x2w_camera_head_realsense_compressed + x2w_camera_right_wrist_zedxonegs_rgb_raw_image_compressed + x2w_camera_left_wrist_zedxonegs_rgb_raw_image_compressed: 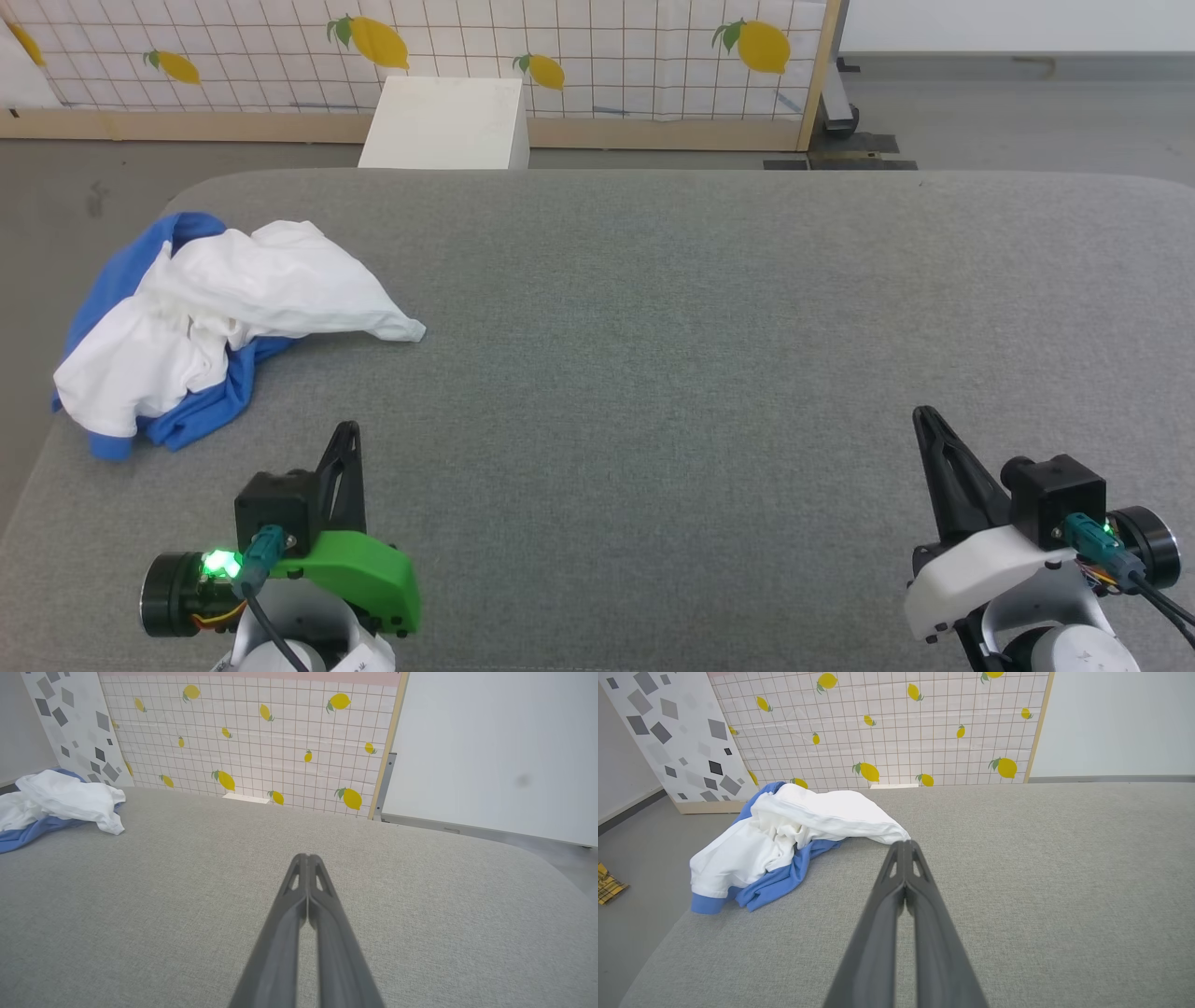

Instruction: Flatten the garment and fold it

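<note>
**White and blue on grey**

The garment (224, 308) is white with royal-blue parts. The padded surface (672, 355) is a plain mid-grey weave. The screen (597, 56) has a thin brown grid on white, dotted with yellow lemons with green leaves. A panel (677, 732) has grey and black diamonds on white. The left gripper (347, 431) is black with a green cover, the right gripper (924, 415) black with a white one. A yellow plaid scrap (608, 885) is perhaps cloth.

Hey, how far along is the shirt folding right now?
Nothing looks done: the garment lies crumpled near the left edge of the grey surface. Nothing is in hand: the left gripper and right gripper are shut, empty, apart from it. Flattening and folding both remain.
</note>
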Tool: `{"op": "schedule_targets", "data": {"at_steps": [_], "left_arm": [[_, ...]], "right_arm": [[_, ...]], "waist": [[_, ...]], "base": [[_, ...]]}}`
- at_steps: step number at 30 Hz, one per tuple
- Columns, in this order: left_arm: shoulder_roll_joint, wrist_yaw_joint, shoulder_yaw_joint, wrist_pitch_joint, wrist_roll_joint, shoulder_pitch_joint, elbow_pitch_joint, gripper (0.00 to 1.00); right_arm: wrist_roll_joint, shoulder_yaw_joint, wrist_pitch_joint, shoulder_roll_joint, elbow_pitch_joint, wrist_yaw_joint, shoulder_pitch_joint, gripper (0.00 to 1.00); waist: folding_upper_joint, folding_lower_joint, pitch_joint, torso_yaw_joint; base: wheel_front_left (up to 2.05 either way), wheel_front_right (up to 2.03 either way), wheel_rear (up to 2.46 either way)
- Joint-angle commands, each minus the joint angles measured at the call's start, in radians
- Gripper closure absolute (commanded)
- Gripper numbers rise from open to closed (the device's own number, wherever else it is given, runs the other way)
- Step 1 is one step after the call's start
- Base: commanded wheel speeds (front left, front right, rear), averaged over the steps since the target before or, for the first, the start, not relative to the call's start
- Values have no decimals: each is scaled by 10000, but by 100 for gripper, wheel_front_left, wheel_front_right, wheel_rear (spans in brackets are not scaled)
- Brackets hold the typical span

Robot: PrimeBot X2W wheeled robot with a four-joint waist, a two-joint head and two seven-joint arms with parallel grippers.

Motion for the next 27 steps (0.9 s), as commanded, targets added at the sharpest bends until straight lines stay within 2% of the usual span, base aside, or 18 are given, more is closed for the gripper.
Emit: {"op": "schedule_targets", "data": {"at_steps": [1, 19, 20, 27], "left_arm": [[-38, 66, 39, 12, 129, 116, -28, 100], [-38, 66, 39, 12, 129, 116, -28, 100], [0, -2, -7, -3, -7, -1, 2, 0], [-1, 37, -105, -72, -110, -46, 46, 0]], "right_arm": [[-62, 12, -1, 26, -53, -17, -14, 100], [-62, 12, -1, 26, -53, -17, -14, 100], [5, 0, -1, -2, 4, 0, 0, 0], [43, -8, -59, -5, 25, -1, -19, 0]], "waist": [[0, 0, 0, 0], [0, 0, 0, 0], [0, 0, 0, 0], [0, 0, 1, 2]], "base": [[0, 0, 0], [0, 0, 0], [0, 0, 0], [0, 0, 0]]}}
